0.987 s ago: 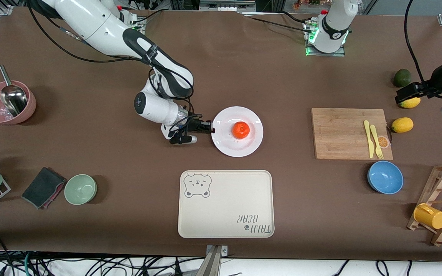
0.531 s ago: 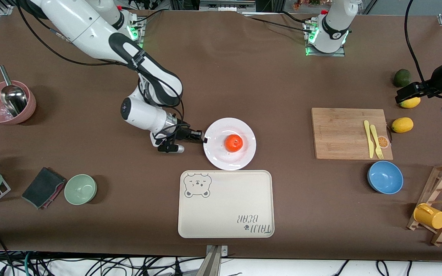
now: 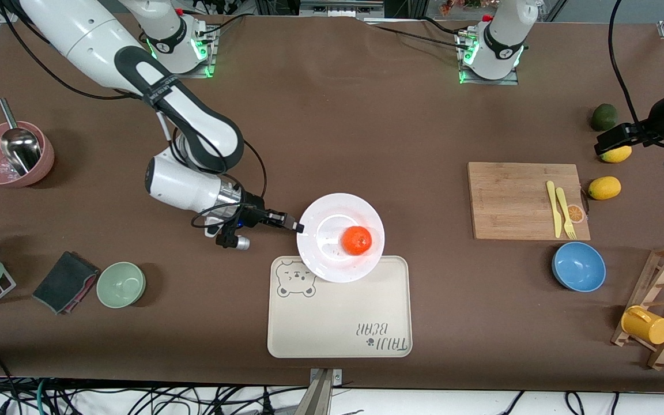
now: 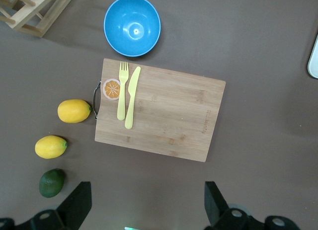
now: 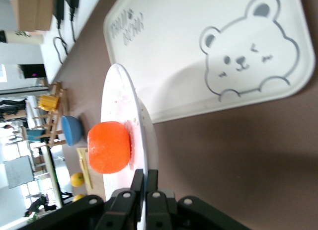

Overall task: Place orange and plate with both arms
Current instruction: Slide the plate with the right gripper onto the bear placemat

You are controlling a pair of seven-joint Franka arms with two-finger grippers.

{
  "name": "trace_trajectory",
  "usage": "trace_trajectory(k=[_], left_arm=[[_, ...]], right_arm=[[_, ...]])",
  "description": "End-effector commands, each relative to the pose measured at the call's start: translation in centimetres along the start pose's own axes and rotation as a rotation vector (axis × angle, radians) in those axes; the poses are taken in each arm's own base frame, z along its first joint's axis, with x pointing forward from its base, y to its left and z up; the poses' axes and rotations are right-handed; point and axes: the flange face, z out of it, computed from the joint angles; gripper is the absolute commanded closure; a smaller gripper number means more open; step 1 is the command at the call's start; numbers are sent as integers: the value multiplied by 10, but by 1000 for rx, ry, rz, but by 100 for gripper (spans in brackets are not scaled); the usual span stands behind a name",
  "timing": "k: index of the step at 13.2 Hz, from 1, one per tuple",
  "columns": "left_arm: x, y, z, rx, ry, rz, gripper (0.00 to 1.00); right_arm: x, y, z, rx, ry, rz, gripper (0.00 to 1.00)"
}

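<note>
— Our right gripper (image 3: 296, 226) was pinched tight on the rim of the round shiny white plate (image 3: 332, 257), at the edge toward the right arm's end of the table. We held the plate up in the air, partly over the edge of the flat beige bear-print tray (image 3: 339, 323). Where was the small round bright orange fruit (image 3: 357, 240)?

— It sat on the plate, a bit off the middle, away from our fingers (image 5: 149, 186). In the right wrist view the plate looked lifted above the tray.

— How did we think it would handle?

— We guessed the plate was hard, smooth and breakable, and a bit heavy for a grip on one thin edge. The orange was round, so it could roll if we tipped the plate. Keeping the plate level looked best.

— And our left gripper (image 4: 144, 210)?

— It waited with its jaws wide apart, holding nothing, high over the brown table (image 3: 366, 115) near the wooden cutting board (image 4: 160, 115) with the yellow plastic fork and knife (image 4: 126, 96).

— Was there room to set things down?

— Yes. The tray was bare and flat. The blue bowl (image 3: 578, 266) and the pale green bowl (image 3: 121, 284) stood well apart from it.
</note>
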Motion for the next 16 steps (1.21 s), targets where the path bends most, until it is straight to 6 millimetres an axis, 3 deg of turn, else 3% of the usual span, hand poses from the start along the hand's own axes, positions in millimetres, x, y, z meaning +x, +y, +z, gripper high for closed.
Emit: trace_trajectory(k=[1,4,9,11,16], left_arm=[[2,0,-6,-14,-8,12,0],[13,4,-10,-11,7,13,0],[18,3,-10,-8,6,10,0],[18,4,-10,-8,6,11,0],[19,2,-10,0,7,9,0]], right_arm=[[34,-10,-3,89,19,39,100],[66,-5,4,135,52,59,100],[113,26,25,123,134,61,100],[116,35,36,107,141,55,100],[94,52,83,30,112,35,100]])
